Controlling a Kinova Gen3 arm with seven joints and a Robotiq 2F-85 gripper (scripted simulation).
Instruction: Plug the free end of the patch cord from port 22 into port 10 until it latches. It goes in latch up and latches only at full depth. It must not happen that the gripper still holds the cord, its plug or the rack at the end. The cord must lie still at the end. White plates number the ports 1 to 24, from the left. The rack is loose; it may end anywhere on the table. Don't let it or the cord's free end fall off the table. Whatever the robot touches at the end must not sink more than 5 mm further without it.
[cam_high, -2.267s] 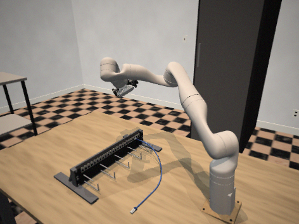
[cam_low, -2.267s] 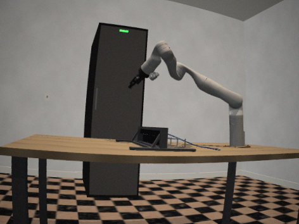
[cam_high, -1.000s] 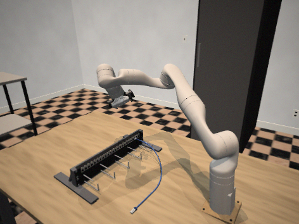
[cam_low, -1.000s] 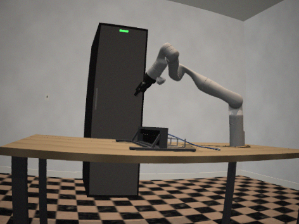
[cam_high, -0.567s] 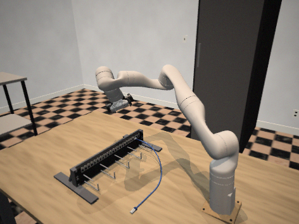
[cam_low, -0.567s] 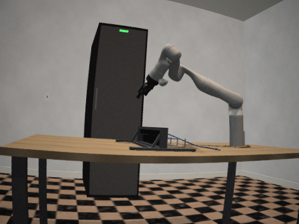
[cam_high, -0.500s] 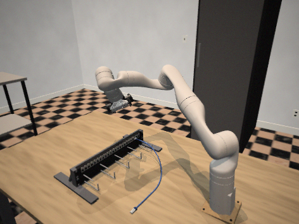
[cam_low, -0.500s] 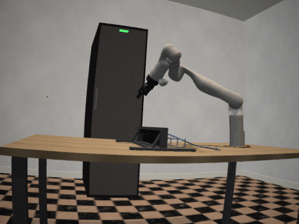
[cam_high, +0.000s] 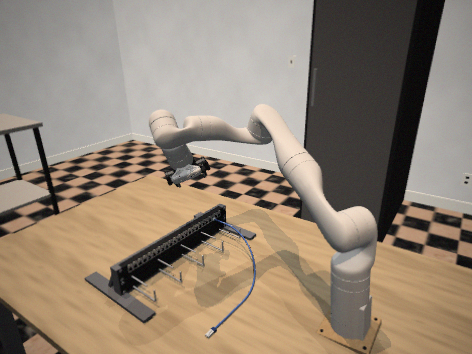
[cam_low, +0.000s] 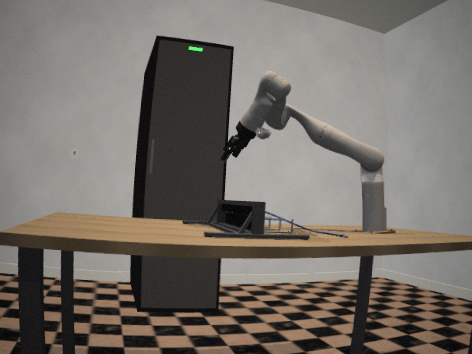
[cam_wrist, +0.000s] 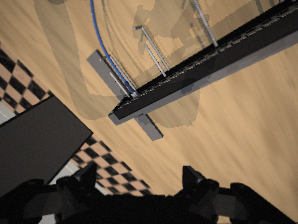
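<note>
A black patch-panel rack (cam_high: 165, 248) (cam_low: 241, 216) (cam_wrist: 215, 57) stands on flat grey feet near the middle of the wooden table (cam_high: 75, 235) (cam_low: 100, 231). A blue patch cord (cam_high: 252, 265) (cam_low: 300, 228) (cam_wrist: 99, 40) leaves a port near the rack's far right end and arcs over the table. Its free plug (cam_high: 212, 331) lies on the table, in front of the rack and apart from it. My gripper (cam_high: 188, 175) (cam_low: 228, 152) (cam_wrist: 139, 174) is open and empty. It hangs high above the table, behind the rack's far right end, and points down at it.
A tall dark cabinet (cam_high: 360, 100) (cam_low: 180, 150) (cam_wrist: 35, 137) stands on the checkered floor behind the table. A small side table (cam_high: 20, 125) stands at the far left. The arm's base (cam_high: 350, 310) (cam_low: 374, 210) is bolted at the table's right. Wire cable hoops (cam_high: 192, 257) stick out of the rack's front.
</note>
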